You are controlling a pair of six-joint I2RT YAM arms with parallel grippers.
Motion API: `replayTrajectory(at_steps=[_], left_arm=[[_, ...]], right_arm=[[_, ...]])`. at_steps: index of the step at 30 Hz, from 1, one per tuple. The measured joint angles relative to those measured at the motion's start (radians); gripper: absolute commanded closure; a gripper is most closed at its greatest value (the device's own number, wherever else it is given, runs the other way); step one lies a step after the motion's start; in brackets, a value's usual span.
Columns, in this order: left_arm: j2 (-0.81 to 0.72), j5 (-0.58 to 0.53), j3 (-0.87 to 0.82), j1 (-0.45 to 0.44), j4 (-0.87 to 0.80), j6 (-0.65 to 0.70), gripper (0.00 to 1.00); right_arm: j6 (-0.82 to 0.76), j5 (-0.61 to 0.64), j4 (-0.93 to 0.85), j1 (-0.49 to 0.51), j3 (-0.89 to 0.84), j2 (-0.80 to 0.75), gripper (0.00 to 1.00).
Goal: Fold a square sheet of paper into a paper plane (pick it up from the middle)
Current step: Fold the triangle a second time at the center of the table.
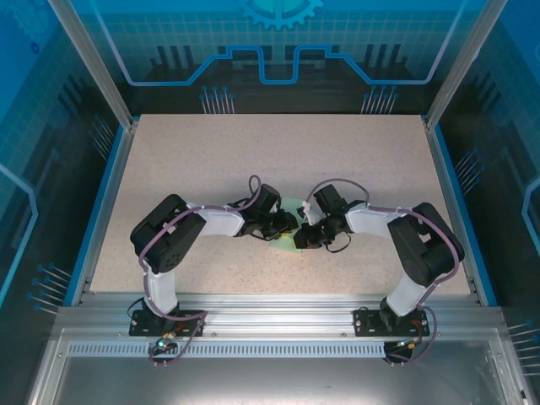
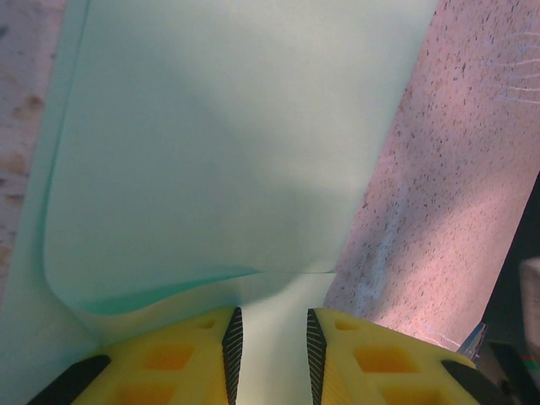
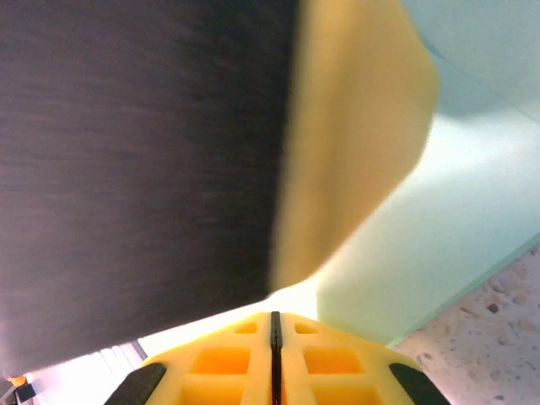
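Observation:
The square sheet of paper (image 1: 287, 245) lies pale mint green at the table's middle, mostly covered by both grippers. In the left wrist view the sheet of paper (image 2: 228, 143) has a flap folded over, with a curled crease at the lower left. My left gripper (image 2: 270, 354) is open, its yellow fingers (image 2: 169, 363) straddling the paper just above it. My right gripper (image 3: 274, 329) is shut, tips pressed together with nothing seen between them, right against the left gripper's black body (image 3: 135, 169). The paper (image 3: 472, 211) lies beside it. A paper plane is out of view.
The speckled beige table (image 1: 253, 160) stretches all around the arms, inside a blue-edged frame with glass walls. An aluminium rail (image 1: 278, 308) runs along the near edge. Bare tabletop (image 2: 456, 169) shows right of the paper.

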Motion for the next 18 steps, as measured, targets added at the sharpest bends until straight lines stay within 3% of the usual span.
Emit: replayTrajectory(at_steps=[18], left_arm=[[0.0, 0.0, 0.0, 0.0, 0.0, 0.0, 0.7]], right_arm=[[0.039, 0.023, 0.045, -0.007, -0.05, 0.011, 0.88]])
